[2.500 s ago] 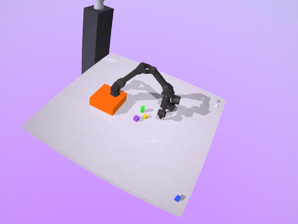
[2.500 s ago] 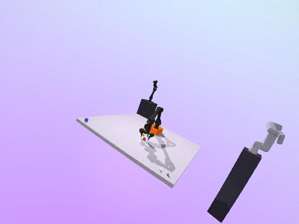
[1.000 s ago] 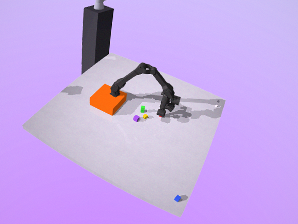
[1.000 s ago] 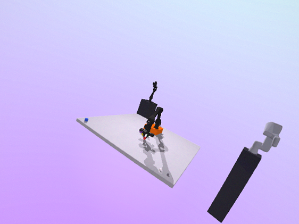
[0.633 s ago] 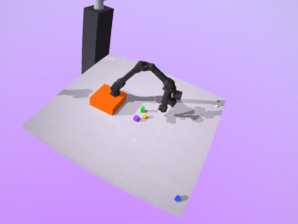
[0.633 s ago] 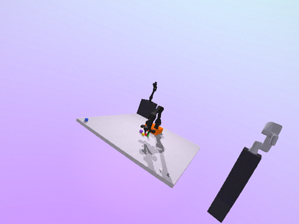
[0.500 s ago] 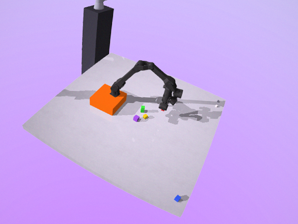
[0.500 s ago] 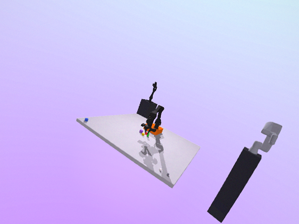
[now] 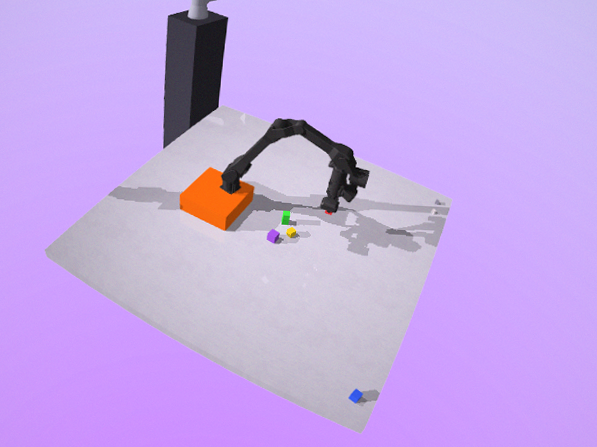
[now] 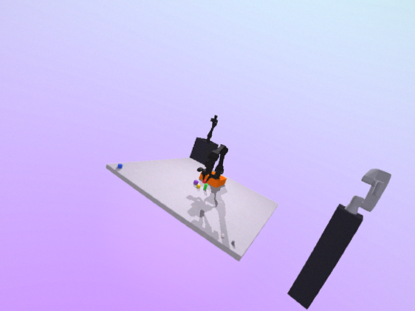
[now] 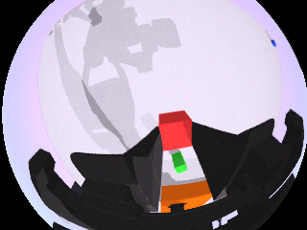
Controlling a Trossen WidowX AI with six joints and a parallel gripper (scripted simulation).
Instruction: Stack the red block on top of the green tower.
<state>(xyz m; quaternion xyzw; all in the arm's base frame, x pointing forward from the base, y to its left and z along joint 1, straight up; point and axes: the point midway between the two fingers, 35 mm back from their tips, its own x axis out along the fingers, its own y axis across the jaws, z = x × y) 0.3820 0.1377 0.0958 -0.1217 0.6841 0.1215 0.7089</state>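
Seen from above only as a red speck under the claw (image 9: 328,209), well apart from the green tower (image 9: 286,218) on the surface (image 9: 232,300), but shown plainly at the wrist as the red block (image 11: 176,129) clamped between both fingers, tower beyond.

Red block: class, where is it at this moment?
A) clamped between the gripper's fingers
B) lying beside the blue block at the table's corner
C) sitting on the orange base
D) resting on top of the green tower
A: the wrist view shows the red block pinched in the gripper, with the green tower standing apart.
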